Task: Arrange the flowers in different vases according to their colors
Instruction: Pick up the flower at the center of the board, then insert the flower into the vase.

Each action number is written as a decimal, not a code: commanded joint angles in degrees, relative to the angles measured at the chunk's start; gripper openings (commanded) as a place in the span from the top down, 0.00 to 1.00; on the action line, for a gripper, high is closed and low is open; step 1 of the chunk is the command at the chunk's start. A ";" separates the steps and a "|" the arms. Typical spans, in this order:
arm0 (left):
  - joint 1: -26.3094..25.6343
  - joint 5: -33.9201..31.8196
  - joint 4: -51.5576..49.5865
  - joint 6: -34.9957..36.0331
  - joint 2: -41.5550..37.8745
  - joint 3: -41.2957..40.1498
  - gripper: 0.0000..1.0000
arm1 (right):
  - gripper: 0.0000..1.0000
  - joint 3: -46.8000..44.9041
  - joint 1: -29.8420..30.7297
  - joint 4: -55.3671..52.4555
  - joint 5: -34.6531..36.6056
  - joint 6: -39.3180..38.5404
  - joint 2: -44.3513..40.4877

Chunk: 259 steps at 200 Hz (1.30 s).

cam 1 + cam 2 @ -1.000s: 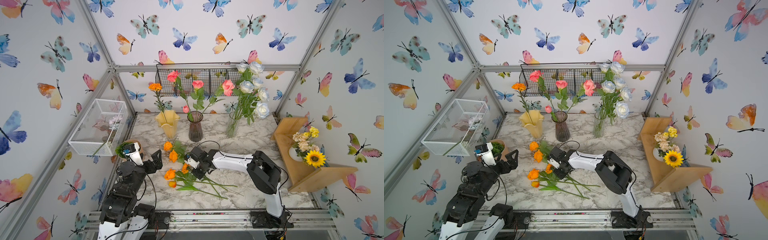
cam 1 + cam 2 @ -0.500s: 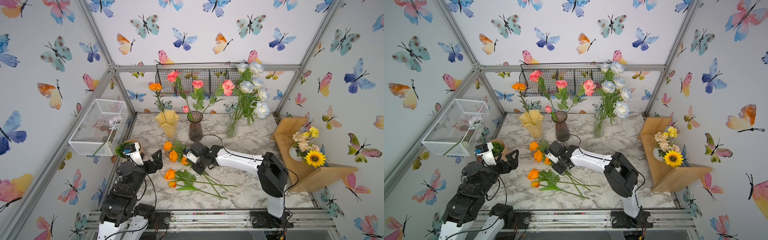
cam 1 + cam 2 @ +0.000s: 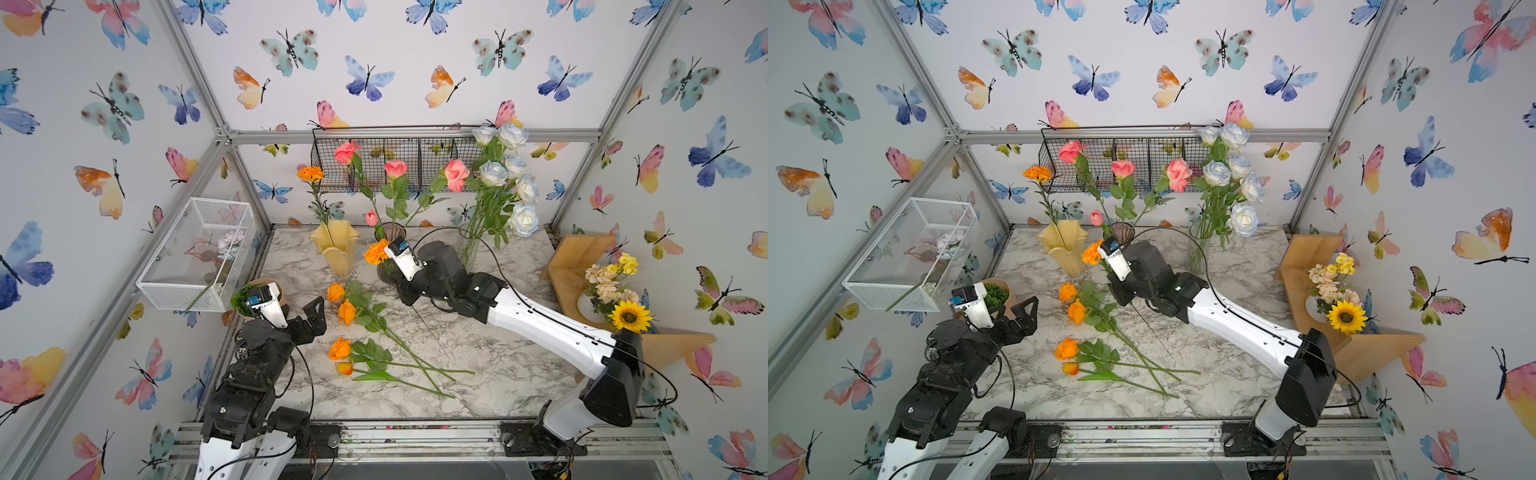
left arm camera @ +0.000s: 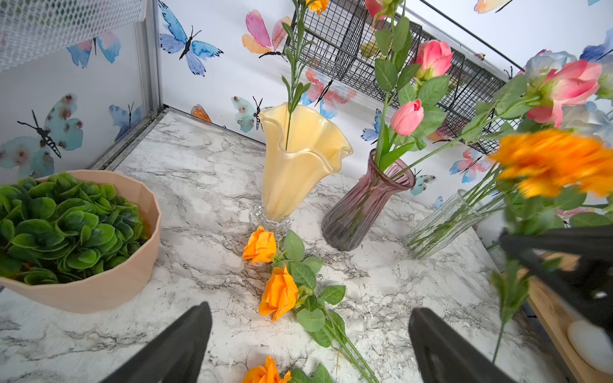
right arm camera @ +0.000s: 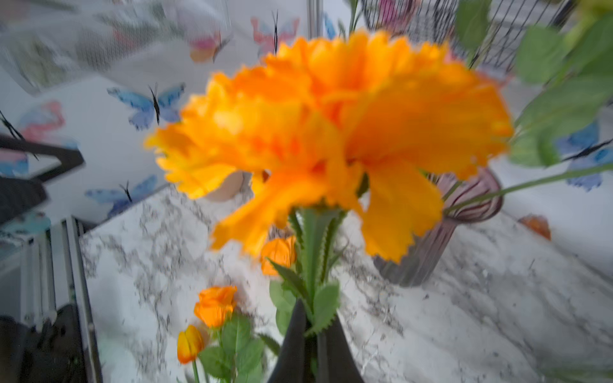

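Legible text, labels, brands, numbers, signs: none in any view. Blue patch on left wrist camera (image 3: 254,298) and right wrist camera (image 3: 400,246): too small to read.

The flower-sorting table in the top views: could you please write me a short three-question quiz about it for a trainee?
1. True or false: the right gripper is shut on the stem of a ruffled orange marigold.
2. Which vase holds the tall upright orange marigold? A) creamy yellow ruffled-rim vase B) purple ribbed glass vase C) clear textured glass cylinder
3. How many loose orange flowers lie on the white marble tabletop?
Key: 1 true; 2 A; 3 four, three roses and a tulip.
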 commanded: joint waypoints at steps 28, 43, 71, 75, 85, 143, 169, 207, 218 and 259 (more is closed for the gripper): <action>-0.36 -1.37 1.31 -1.11 -0.34 -1.01 0.01 | 0.98 3.68 0.49 31.70 2.60 -1.22 3.97; -0.37 -2.11 1.21 -1.28 -0.64 -1.07 0.01 | 0.98 4.56 0.49 42.03 1.49 -5.42 6.75; -0.37 -2.31 1.29 -1.23 -0.78 -1.23 0.01 | 0.98 8.98 0.49 59.51 2.01 -8.97 14.23; -0.37 -2.31 1.30 -1.24 -0.73 -1.25 0.01 | 0.98 11.12 0.49 59.07 1.85 -9.34 15.63; -0.37 -2.32 1.30 -1.28 -0.54 -1.26 0.01 | 0.98 16.10 0.41 58.52 1.12 -9.33 18.92; -0.28 -2.30 1.57 -1.21 -0.26 -1.41 0.01 | 0.98 45.45 -1.16 52.06 -1.66 -7.20 37.03; -0.34 -2.22 1.65 -1.27 -0.36 -1.54 0.01 | 0.98 51.54 -2.12 50.83 -1.20 -6.82 42.38; -0.53 -2.20 1.74 -1.28 -0.37 -1.58 0.01 | 0.98 50.10 -2.85 50.48 -1.00 -6.51 45.84; -0.63 -2.22 1.81 -1.23 -0.36 -1.70 0.01 | 0.98 49.11 -2.85 50.60 -0.92 -6.17 46.48; -0.83 -2.22 1.83 -1.22 -0.27 -1.71 0.01 | 0.98 48.51 -2.85 46.37 -2.29 -4.89 49.89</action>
